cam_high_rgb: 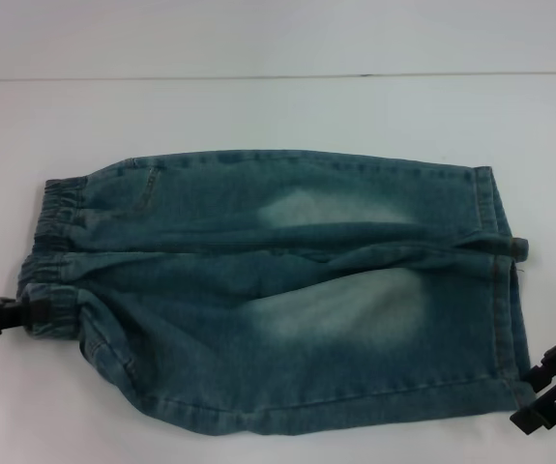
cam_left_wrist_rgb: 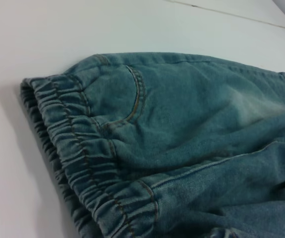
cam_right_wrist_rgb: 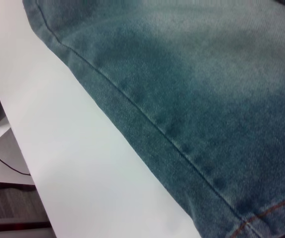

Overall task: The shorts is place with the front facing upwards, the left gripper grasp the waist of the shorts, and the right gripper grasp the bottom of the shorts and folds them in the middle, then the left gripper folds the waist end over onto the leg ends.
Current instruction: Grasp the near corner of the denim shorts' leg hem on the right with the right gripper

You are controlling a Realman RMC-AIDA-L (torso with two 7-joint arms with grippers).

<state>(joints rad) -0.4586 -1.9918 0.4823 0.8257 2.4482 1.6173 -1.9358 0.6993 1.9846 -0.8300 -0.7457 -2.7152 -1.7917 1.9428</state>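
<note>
Blue denim shorts (cam_high_rgb: pixel 278 290) lie flat, front up, on the white table (cam_high_rgb: pixel 258 106). The elastic waist (cam_high_rgb: pixel 50 251) is at the left and the leg ends (cam_high_rgb: pixel 500 280) are at the right. My left gripper (cam_high_rgb: pixel 26 314) sits at the near corner of the waist, touching the band. My right gripper (cam_high_rgb: pixel 539 396) is beside the near corner of the leg hem. In the left wrist view the gathered waistband (cam_left_wrist_rgb: pixel 78 148) and a front pocket seam (cam_left_wrist_rgb: pixel 137 99) fill the picture. In the right wrist view I see the near leg's side seam (cam_right_wrist_rgb: pixel 182 148).
White tabletop surrounds the shorts, with a seam line along the back (cam_high_rgb: pixel 278 75). In the right wrist view the table edge (cam_right_wrist_rgb: pixel 18 144) drops to a dark floor (cam_right_wrist_rgb: pixel 8 208) with a cable.
</note>
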